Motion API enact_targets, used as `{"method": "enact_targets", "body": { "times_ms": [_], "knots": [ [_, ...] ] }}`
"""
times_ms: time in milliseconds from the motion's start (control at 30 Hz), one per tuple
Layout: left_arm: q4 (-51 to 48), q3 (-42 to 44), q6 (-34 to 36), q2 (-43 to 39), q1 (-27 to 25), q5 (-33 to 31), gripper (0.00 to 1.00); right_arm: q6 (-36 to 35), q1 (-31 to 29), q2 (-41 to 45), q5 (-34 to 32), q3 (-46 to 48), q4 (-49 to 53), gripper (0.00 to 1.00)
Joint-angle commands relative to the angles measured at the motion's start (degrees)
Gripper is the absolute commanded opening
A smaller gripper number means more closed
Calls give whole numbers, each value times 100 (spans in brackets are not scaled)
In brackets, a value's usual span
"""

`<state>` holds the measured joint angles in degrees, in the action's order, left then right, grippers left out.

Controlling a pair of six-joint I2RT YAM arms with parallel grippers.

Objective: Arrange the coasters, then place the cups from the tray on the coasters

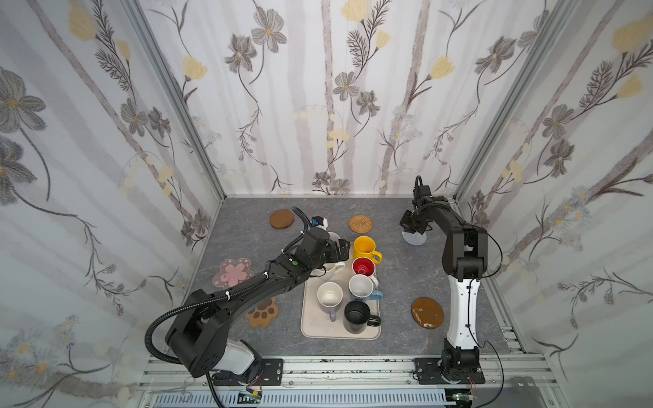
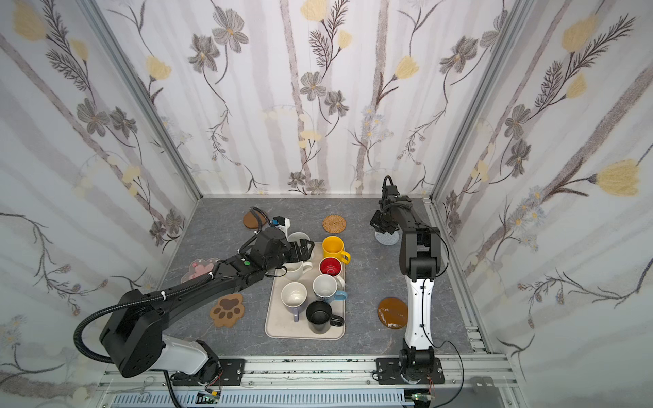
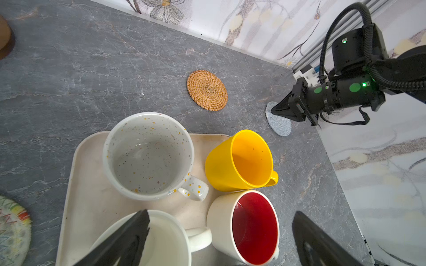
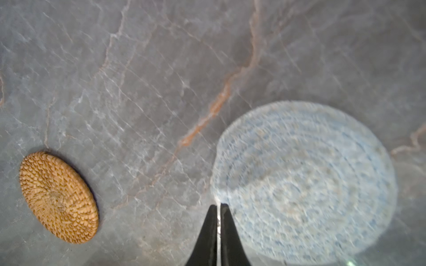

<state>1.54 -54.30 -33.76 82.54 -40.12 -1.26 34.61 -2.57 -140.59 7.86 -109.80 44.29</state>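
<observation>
Gaping wide, the left gripper [image 3: 221, 216] is held over the tray's [image 3: 87, 195] cream mug [image 3: 170, 241]. The grey-blue coaster [image 4: 304, 184], beyond the tray, is pinched at its edge by the right gripper [image 4: 217, 205].

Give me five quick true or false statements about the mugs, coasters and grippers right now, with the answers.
1. The black mug stands on the tray. True.
2. A mug sits on the rattan coaster. False: the coaster is bare.
3. The left gripper is open above the tray. True.
4. The right gripper is wide open. False: it is shut, with its tips at the edge of the grey-blue coaster.
5. The amber coaster lies left of the tray. False: in both top views it lies to the right of the tray.
</observation>
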Motion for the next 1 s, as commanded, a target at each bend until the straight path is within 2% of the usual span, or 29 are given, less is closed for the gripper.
{"method": "enact_targets", "body": {
  "times_ms": [0, 100, 233, 400, 500, 967],
  "knots": [
    [135, -19, -64, -61, -3, 2, 100, 594, 82, 539, 262, 583, -1018, 21],
    [135, 34, -86, -115, -5, 29, 100, 637, 149, 624, 369, 702, -1068, 46],
    [127, 75, -133, -167, -9, 55, 100, 619, 225, 607, 588, 840, -1134, 65],
    [116, 95, -188, -226, -7, 91, 100, 652, 274, 654, 647, 1041, -1387, 83],
    [107, 86, -223, -251, -10, 108, 100, 683, 292, 631, 689, 1031, -1474, 99],
    [70, -16, -267, -308, -9, 117, 100, 1061, 223, 272, 615, 858, -1653, 100]
  ]
}}
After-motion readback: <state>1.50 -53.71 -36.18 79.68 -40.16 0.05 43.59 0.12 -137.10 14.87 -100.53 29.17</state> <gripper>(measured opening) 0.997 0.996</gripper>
